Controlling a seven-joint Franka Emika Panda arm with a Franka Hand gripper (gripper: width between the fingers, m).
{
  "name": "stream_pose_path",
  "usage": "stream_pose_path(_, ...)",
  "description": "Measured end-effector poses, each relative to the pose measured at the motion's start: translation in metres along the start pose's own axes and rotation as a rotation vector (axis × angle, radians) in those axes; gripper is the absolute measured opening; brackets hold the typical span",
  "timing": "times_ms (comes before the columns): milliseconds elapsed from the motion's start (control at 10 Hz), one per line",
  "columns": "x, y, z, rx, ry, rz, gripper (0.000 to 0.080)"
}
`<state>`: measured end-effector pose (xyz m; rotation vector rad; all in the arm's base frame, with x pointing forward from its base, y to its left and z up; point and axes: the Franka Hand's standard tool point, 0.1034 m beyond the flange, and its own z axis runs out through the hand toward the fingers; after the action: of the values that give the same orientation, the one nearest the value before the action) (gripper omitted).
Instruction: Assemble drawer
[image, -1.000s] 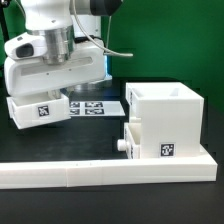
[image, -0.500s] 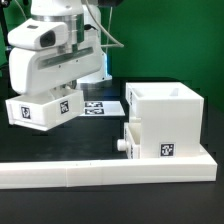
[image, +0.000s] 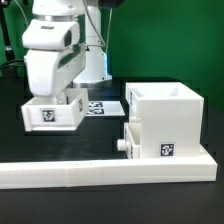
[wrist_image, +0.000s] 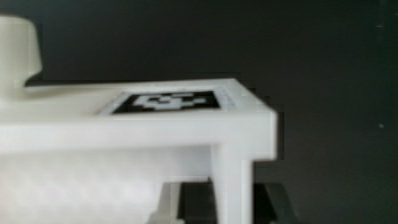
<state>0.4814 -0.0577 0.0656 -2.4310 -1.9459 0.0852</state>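
Nearest the exterior camera runs the low white border wall (image: 100, 172), and against its far side stands the tall housing (image: 166, 122) with 1 knobbed tray (image: 129, 140) sitting at its side toward the exterior view's left, knob facing the same way. Farther back, toward the exterior view's left, the arm's white wrist hides the gripper (image: 52, 98), so whether its fingers are apart or clamped cannot be told there; a 2nd tray (image: 52, 113), tag forward, hangs directly beneath it above the black table (image: 110, 205). Only the wrist view shows that tray (wrist_image: 134, 135) close up, its tagged side blurred. Beyond lies the marker board (image: 102, 106), partly blocked by the tray.
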Motion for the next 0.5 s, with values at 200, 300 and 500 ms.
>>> stream_pose_path(200, 0.0059, 0.0127, -0.0019, -0.012, -0.024, -0.163, 0.0041)
stream_pose_path(300, 0.0047, 0.0116, -0.0011, -0.010, -0.024, -0.158, 0.0041)
stream_pose_path(500, 0.0042, 0.0113, -0.0004, -0.009, -0.024, -0.158, 0.0041)
